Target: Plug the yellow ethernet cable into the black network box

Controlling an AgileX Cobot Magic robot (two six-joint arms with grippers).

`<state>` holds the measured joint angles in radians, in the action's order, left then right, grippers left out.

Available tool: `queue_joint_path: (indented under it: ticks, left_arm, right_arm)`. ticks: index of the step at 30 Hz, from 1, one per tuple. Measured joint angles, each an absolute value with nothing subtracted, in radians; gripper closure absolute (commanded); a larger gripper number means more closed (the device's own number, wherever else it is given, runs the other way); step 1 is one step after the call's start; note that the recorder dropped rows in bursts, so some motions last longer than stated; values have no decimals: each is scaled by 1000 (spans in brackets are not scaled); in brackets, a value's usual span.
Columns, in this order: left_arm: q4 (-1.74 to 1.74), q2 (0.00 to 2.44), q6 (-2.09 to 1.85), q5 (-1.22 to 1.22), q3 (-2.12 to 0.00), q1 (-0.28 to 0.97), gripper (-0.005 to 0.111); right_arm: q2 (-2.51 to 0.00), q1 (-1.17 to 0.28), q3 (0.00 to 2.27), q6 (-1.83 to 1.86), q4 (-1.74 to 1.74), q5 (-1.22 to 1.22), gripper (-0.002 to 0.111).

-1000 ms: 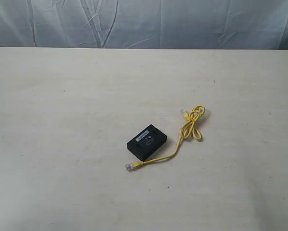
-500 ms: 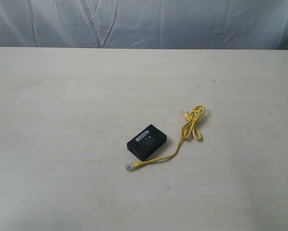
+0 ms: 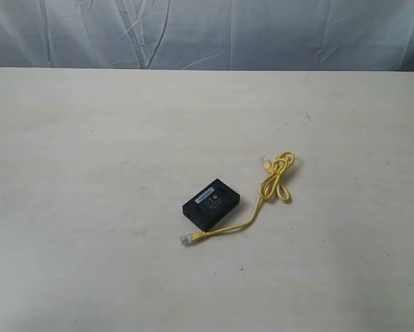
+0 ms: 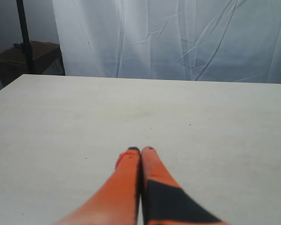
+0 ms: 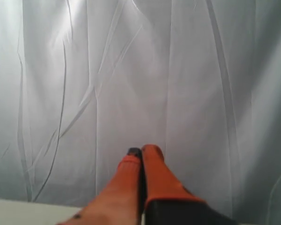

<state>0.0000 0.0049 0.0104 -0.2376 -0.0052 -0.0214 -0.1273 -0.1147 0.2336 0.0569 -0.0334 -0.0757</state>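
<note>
The black network box (image 3: 211, 203) lies flat near the middle of the table in the exterior view, its white label strip facing up. The yellow ethernet cable (image 3: 265, 191) runs from a clear plug (image 3: 186, 239) just in front of the box to a knotted loop (image 3: 278, 173) at the box's right. Neither arm appears in the exterior view. My left gripper (image 4: 140, 150) is shut with nothing in it, over bare table. My right gripper (image 5: 142, 151) is shut and empty, pointing at the curtain. Box and cable are out of both wrist views.
A pale table (image 3: 89, 173) fills the exterior view, backed by a wrinkled grey-white curtain (image 3: 207, 34). In the left wrist view a brown box (image 4: 27, 58) and a dark pole (image 4: 22, 28) stand beyond the table's far corner.
</note>
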Motion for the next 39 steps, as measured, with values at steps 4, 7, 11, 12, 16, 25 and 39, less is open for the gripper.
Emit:
queue_joint_path:
  ticks: [4, 7, 11, 12, 16, 25, 39]
  left_arm:
    - [0, 5, 10, -238, -5, -21, 107]
    - [0, 5, 10, -238, -5, -21, 107]
    - [0, 5, 10, -238, -5, -21, 107]
    - [0, 5, 10, -238, -5, -21, 107]
    - [0, 5, 10, -238, -5, -21, 107]
    - [0, 5, 10, -238, -5, -21, 107]
    - [0, 5, 10, -238, -5, -21, 107]
  right_arm:
    - [-318, -115, 422, 64, -36, 138, 109]
    - [-553, -115, 580, 64, -21, 366, 109]
    - [-898, -115, 643, 74, 57, 484, 109]
    - [-997, -117, 666, 120, 92, 497, 109]
    - [-1212, -216, 786, 371, 243, 559, 109]
    - [-1570, -485, 932, 940, 325, 593, 109]
    - [-1814, -598, 991, 1357, 453, 630, 109]
